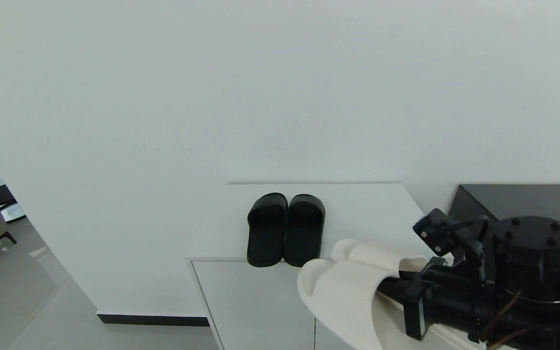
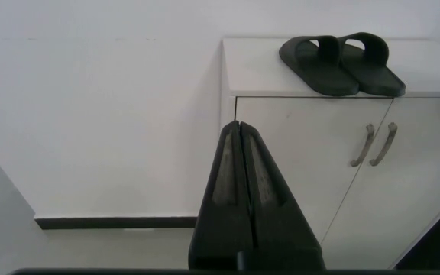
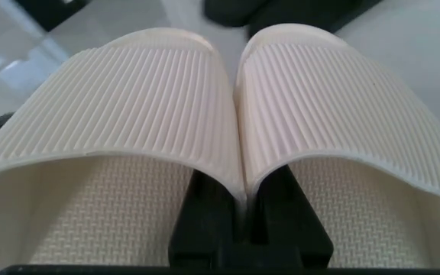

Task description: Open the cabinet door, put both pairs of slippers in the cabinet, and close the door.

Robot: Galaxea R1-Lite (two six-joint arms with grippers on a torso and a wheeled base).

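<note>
White slippers (image 1: 343, 287) sit side by side in the right gripper (image 3: 244, 200), at the front right corner of the cabinet (image 1: 255, 306) top. We cannot tell whether they rest on it. Their long axis runs away from the gripper, toes aimed toward the black slippers (image 1: 285, 228). We see broad ribbed straps, cream-white, and a fine woven-looking pattern on the footbeds. In the right wrist view one dark finger (image 3: 208, 218) lies inside each slipper under the strap. The jaws stand narrow, pinching the two touching inner walls together.

The black slippers lie flat on the cabinet top at its front edge, heels just over it. They are parallel and touching, with the long axis running front to back and the toes toward the wall (image 1: 260, 97). We see plain matte slides with wide straps.

Both doors (image 2: 304, 153) are closed, and two curved handles (image 2: 373, 145) stand side by side where the doors meet. The left gripper (image 2: 240, 141) hangs off the cabinet's left front corner, higher than its top and apart from it. Its fingers are pressed together with nothing between them. Grey floor (image 1: 27, 311) runs off to the left.
</note>
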